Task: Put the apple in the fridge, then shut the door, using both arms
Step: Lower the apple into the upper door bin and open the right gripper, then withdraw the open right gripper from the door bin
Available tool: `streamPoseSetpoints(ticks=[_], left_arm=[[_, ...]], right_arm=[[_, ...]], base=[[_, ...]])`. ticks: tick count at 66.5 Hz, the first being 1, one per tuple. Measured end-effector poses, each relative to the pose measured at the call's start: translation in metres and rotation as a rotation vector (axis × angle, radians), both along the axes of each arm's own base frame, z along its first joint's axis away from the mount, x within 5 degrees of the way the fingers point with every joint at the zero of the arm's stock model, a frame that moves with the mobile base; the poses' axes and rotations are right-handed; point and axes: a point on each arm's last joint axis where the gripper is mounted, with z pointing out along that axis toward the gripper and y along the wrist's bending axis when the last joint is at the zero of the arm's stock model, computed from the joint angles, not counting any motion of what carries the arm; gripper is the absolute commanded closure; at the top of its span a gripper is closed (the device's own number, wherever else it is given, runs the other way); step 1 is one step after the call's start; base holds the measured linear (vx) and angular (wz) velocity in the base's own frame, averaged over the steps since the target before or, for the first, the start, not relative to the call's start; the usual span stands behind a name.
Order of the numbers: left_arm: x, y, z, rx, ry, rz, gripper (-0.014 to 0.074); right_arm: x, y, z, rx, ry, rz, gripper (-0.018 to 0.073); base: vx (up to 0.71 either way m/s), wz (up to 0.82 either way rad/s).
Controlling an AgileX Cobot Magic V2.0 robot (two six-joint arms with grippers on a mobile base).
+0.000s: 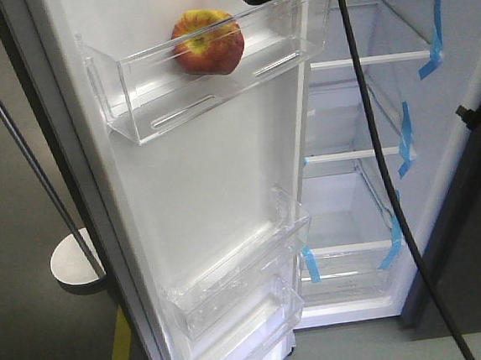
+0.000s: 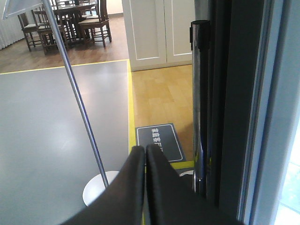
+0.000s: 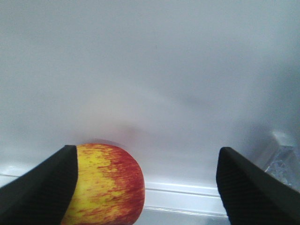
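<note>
Currently, apple [image 1: 206, 41]: it is seated in the upper clear bin [image 1: 134, 113] of the door [image 1: 215, 182], upper centre-left of the front view. In the right wrist view it is seen at lower left, just beside the pad on that side.
Right jaws: they are spread wide and nothing is held; contact with the apple cannot be told.
Left jaws: they are pressed together and empty, at the bottom centre of the left wrist view, near the door's dark outer edge.
Fridge [image 1: 465, 51]: it is left open, in the right half of the front view.
Risk, withdrawal: the apple could be rolled along the bin if the near pad is dragged past it.
Risk, closing: the right arm could be caught if the door is swung before it is cleared, and the apple could be jolted by a hard push.
Risk, stand [image 2: 75, 93]: its pole could be struck by the left arm.
</note>
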Motion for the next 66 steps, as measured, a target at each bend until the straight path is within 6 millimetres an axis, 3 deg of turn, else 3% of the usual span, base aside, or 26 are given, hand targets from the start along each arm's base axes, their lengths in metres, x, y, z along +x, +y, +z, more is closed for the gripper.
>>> streamPoseSetpoints(ticks=[9,21,49,56,66], left_arm=[[0.0,0.0,0.0,0.0,0.0,0.0,0.0602],[0.0,0.0,0.0,0.0,0.0,0.0,0.0602],[0.0,0.0,0.0,0.0,0.0,0.0,0.0602],[0.0,0.0,0.0,0.0,0.0,0.0,0.0602],[0.0,0.0,0.0,0.0,0.0,0.0,0.0602]], right_arm=[[-0.013,-0.008,0.013,-0.039,-0.034,-0.015,-0.0022],[-0.049,-0.029,0.037,-0.134,-0.059,-0.05,-0.002],[-0.116,-0.072,0.071,-0.22,-0.046,-0.211,-0.002],[-0.135,-0.084,0.071,-0.234,-0.045,-0.261,-0.0017],[-0.173,-0.104,0.052,-0.227,-0.066,-0.322,0.0002]], base=[[0.0,0.0],[0.0,0.0],[0.0,0.0],[0.0,0.0],[0.0,0.0]])
